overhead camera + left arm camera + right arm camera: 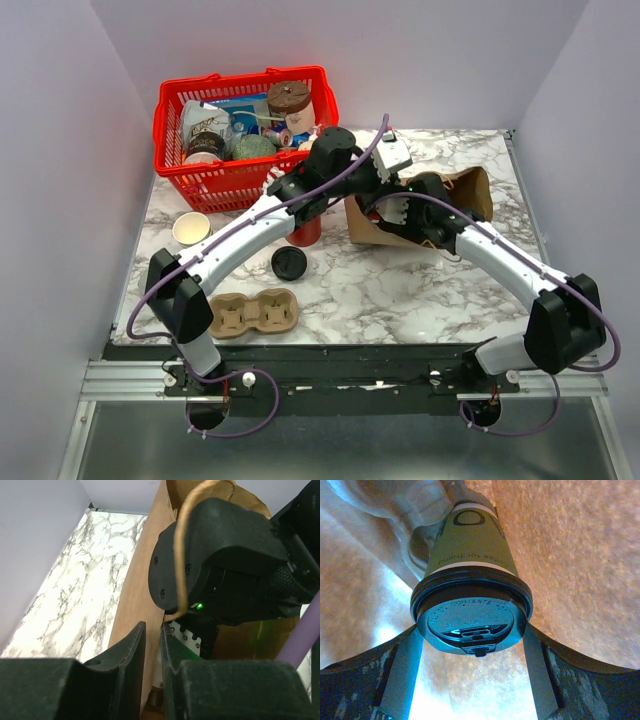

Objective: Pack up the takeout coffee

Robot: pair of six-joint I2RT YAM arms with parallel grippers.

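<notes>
The takeout coffee (470,545), a green cup with a pale band and a black lid (470,605), lies inside the brown paper bag (570,555). My right gripper (471,632) is in the bag, its fingers against both sides of the lid's rim. In the top view the bag (470,190) stands upright at centre right; the right gripper (405,215) is in its mouth and the cup is hidden. My left gripper (152,645) is shut on the bag's paper edge (135,580) and shows in the top view (370,195) at the bag's mouth.
A red basket (170,110) full of goods stands at the back left. A red can (305,232), a loose black lid (289,263), a cream cup stack (191,228) and a cardboard cup carrier (253,312) lie left of the bag.
</notes>
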